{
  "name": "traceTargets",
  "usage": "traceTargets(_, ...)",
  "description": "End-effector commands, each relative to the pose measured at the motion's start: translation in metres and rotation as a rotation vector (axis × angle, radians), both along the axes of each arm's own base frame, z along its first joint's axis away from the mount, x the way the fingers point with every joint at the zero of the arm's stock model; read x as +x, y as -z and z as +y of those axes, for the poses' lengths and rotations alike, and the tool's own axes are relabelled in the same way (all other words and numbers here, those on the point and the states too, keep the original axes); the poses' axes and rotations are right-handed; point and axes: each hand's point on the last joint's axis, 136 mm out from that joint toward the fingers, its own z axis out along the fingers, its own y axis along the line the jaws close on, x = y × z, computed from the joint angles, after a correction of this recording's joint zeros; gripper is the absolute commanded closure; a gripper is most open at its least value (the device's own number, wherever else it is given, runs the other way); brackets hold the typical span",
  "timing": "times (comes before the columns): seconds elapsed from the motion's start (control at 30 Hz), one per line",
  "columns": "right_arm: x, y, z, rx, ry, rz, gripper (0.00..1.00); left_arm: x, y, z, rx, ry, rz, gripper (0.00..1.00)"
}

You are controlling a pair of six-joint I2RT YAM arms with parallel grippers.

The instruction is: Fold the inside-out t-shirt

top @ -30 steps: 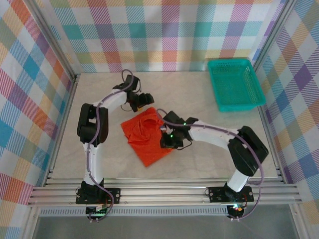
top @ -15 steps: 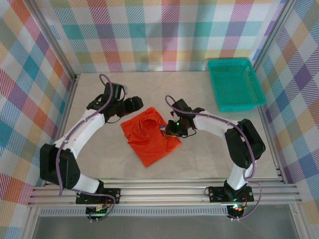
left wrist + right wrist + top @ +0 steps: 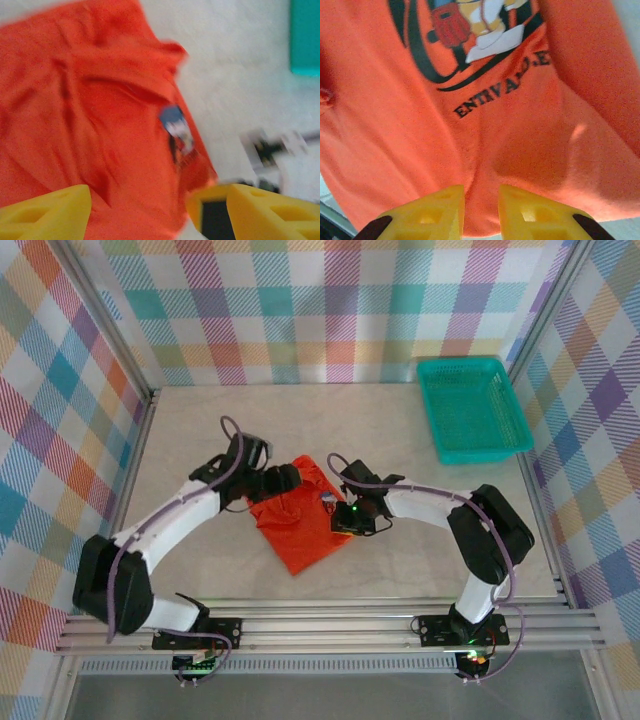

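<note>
**Orange-red short-sleeved cloth t-shirt (image 3: 300, 535) lies rumpled at mid-table, between two arms**

Near edge: silver aluminium rail (image 3: 330, 625) across the front, with both arm bases bolted to it. Beyond it, the pale beige tabletop (image 3: 200, 570).

Mid-table: the t-shirt sits as a creased heap, roughly diamond-shaped, with one corner pointing back toward the rail. The cloth is doubled over on itself in places. A small white, blue and dark cartoon print (image 3: 470, 25) faces up close to the heap's right edge. A line of dark lettering (image 3: 502, 92) runs under it.

Right side of the heap: the right gripper (image 3: 345, 523) is down low on the shirt's right edge, just beside the print. From its wrist camera the yellow fingers (image 3: 435, 210) stand nearly together. A ridge of orange cloth shows through the narrow gap, and the gripper is partly open just over the shirt fabric a little way below the lettering.

Far-left corner of the heap: the left gripper (image 3: 288, 478) is over the cloth there. Its wrist picture is smeared. The yellow fingers (image 3: 50, 210) stand wide apart with nothing between them and red fabric spread underneath. The tips are well above the cloth.

Far right: a teal plastic mesh basket (image 3: 470, 410) sits in the back corner, well apart from the shirt.

Behind and to both sides: pastel plaid cloth walls (image 3: 330, 300).
</note>
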Motion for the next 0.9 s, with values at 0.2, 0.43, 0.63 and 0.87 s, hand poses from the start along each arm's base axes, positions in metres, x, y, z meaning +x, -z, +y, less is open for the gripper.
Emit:
traceTargets(0.2,0.005,0.027,-0.016,-0.056,0.102,0.051,0.80,-0.030,0.025,-0.053,-0.189,-0.015,0.050,0.29)
traceTargets(0.43,-0.002,0.047,-0.026,-0.104,0.120,0.102,0.81,-0.015,0.072,-0.055,-0.095,-0.052,0.110,0.29)
traceTargets(0.63,-0.007,0.054,-0.032,-0.115,0.123,0.124,0.82,0.021,0.085,-0.009,0.089,-0.100,0.139,0.29)
traceTargets(0.87,-0.010,0.055,-0.033,-0.113,0.122,0.140,0.81,0.093,0.059,0.096,0.260,-0.241,0.153,0.29)
